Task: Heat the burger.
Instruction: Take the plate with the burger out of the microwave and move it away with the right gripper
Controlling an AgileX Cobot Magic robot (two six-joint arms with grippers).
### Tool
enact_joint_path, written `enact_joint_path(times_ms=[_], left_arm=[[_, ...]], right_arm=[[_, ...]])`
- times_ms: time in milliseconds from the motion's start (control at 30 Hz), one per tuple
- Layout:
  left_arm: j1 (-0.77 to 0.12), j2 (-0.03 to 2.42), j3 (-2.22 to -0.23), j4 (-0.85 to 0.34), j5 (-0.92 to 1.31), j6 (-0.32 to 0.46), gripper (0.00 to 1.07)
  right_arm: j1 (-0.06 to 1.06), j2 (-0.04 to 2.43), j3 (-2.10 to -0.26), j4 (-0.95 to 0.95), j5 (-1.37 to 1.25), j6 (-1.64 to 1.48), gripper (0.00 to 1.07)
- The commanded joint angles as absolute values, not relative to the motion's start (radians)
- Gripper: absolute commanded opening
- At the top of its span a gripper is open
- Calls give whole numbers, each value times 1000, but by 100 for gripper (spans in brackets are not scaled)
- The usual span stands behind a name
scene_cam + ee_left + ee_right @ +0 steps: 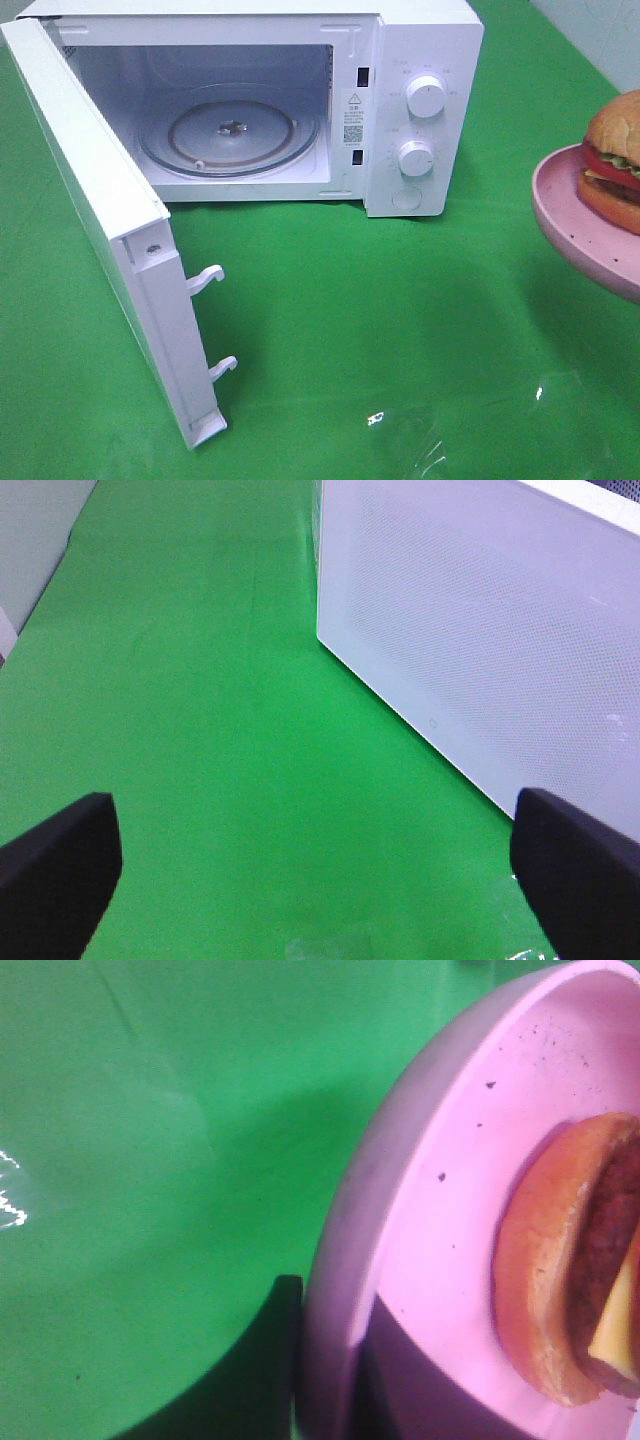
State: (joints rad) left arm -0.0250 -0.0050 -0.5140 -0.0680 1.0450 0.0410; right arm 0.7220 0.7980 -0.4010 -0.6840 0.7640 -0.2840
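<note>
Resting on the pink plate (560, 215) at the exterior frame's right edge, the burger (615, 160) is seen; its cheese appears also in the right wrist view. The left claw (315, 865) is spread wide; the right claw's state cannot be told.

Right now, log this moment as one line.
stage: loading | white microwave: door open, glass turntable bare | burger: on speckled pink plate, raised right | left gripper: open, idle

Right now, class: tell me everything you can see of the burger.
The burger sits on a speckled pink plate at the right edge of the high view, partly cut off. Its glossy tan-brown bun holds green lettuce, red tomato, yellow cheese and a dark patty. It stands upright, layers intact, outside the open microwave.
</note>
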Motion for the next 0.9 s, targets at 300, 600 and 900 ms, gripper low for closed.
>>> enact_joint_path(times_ms=[300, 600, 900], left_arm=[[-21, -11, -511, -75, 1035, 39, 98], [-21, -11, -511, -75, 1035, 39, 98], [-21, -11, -511, -75, 1035, 39, 98]], right_arm=[[721, 785, -409, -817, 869, 57, 0], [721, 806, -410, -897, 923, 313, 0], [721, 919, -415, -915, 892, 463, 0]])
